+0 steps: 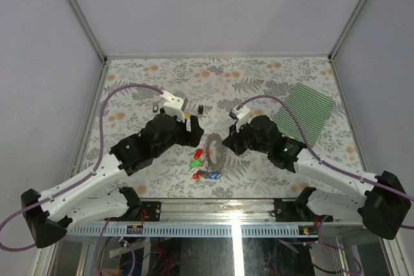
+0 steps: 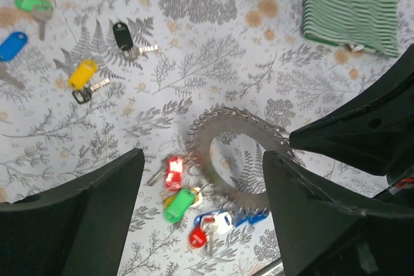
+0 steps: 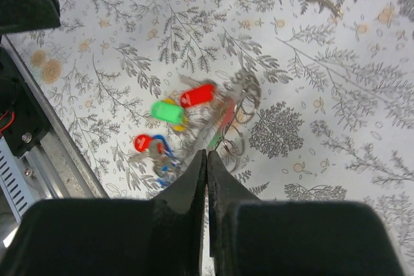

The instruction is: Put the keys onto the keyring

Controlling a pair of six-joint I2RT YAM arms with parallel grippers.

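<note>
The keyring [image 2: 202, 150] is a big dark grey ring with small wire loops along its rim, held tilted over the table. My right gripper [image 3: 207, 154] is shut on its edge, and in the left wrist view its black tips meet the keyring at the right. Red [image 2: 173, 171], green [image 2: 179, 205] and blue [image 2: 249, 219] keys hang from the lower rim in a blurred cluster. My left gripper [image 2: 204, 154] is open, its fingers [image 2: 77, 218] short of the keyring and holding nothing. In the top view the keyring [image 1: 212, 148] sits between both grippers.
Loose keys lie on the floral tabletop beyond the ring: green [image 2: 32, 2], blue [image 2: 11, 45], yellow [image 2: 83, 74] and black [image 2: 122, 35]. A green striped cloth [image 1: 309, 113] lies at the back right. A metal rail [image 1: 233, 229] runs along the near table edge.
</note>
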